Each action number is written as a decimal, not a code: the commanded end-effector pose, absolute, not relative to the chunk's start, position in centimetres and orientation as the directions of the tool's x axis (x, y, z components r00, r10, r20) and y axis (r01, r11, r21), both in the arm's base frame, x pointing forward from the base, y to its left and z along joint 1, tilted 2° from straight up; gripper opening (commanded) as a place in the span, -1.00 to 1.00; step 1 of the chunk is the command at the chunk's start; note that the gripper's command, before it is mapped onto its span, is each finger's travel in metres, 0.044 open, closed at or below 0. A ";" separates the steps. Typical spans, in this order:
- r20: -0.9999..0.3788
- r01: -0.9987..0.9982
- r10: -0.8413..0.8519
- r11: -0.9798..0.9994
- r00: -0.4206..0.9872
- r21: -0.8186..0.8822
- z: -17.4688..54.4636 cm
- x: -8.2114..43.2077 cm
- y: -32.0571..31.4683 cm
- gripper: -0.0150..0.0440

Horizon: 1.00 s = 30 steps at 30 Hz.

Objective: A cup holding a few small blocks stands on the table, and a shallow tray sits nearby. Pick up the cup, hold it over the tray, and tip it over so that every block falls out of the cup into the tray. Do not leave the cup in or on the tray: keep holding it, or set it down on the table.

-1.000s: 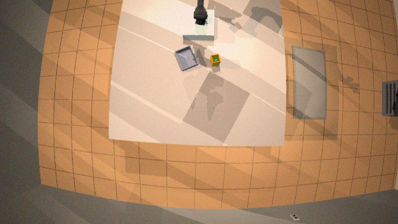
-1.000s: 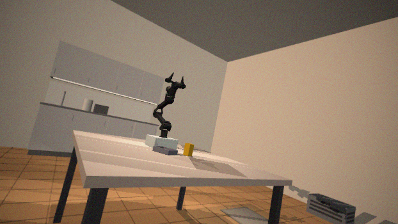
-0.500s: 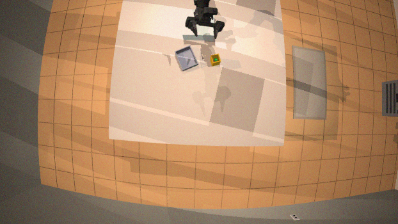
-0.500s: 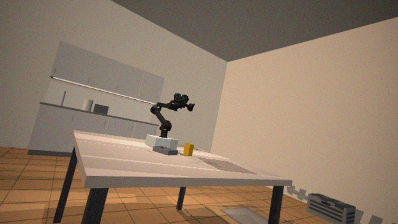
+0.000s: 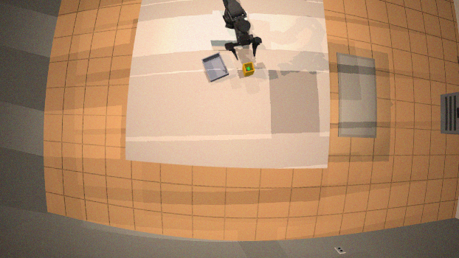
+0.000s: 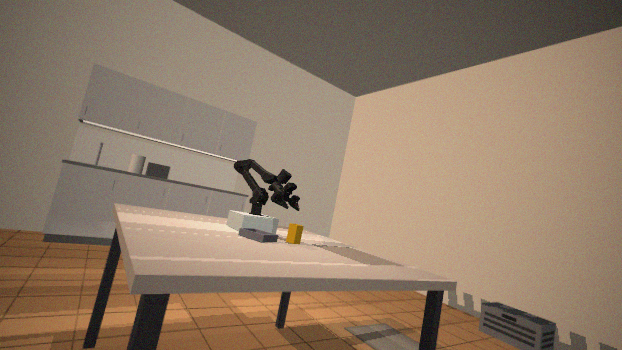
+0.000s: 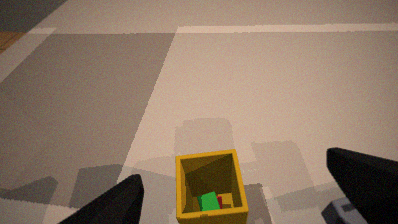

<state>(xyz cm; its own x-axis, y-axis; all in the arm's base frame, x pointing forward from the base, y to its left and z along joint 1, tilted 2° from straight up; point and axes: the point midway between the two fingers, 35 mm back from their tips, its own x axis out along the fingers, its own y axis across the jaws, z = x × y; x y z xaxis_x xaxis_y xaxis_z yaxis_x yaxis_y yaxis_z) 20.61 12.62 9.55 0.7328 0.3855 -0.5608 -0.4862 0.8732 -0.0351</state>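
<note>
The square yellow cup [image 5: 249, 74] [image 6: 294, 234] [image 7: 227, 218] stands upright on the table. Inside it lie a green block [image 5: 248, 68] [image 7: 209, 201], a yellowish block [image 7: 226, 200] and a sliver of a red one [image 7: 219, 202]; any others are hidden. The shallow grey-blue tray [image 5: 219, 70] [image 6: 257, 235] lies left of the cup in the top view; its corner shows at the lower right of the wrist view [image 7: 342, 212]. My gripper [image 5: 246, 57] [image 6: 293, 208] [image 7: 233, 170] is open and empty, above the table and behind the cup, with the cup between its fingers' lines in the wrist view.
A pale base block [image 5: 218, 43] [image 6: 245, 221] stands under the arm, behind the tray. The tray is close beside the cup, with a small gap. Shadows of the arm fall around the cup. The table's front edge [image 6: 290, 285] lies far in front of both.
</note>
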 end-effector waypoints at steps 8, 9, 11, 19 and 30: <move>-0.603 -0.481 0.375 0.876 0.704 -0.017 7.6 20.2 12.7 1.00; -0.604 -0.481 0.374 0.877 0.703 -0.017 7.2 20.3 12.8 1.00; -0.607 -0.481 0.373 0.877 0.702 -0.017 6.6 20.4 12.8 1.00; -0.615 -0.480 0.369 0.877 0.697 -0.018 4.0 20.5 12.9 1.00; -0.626 -0.479 0.363 0.878 0.690 -0.019 1.3 20.0 12.4 1.00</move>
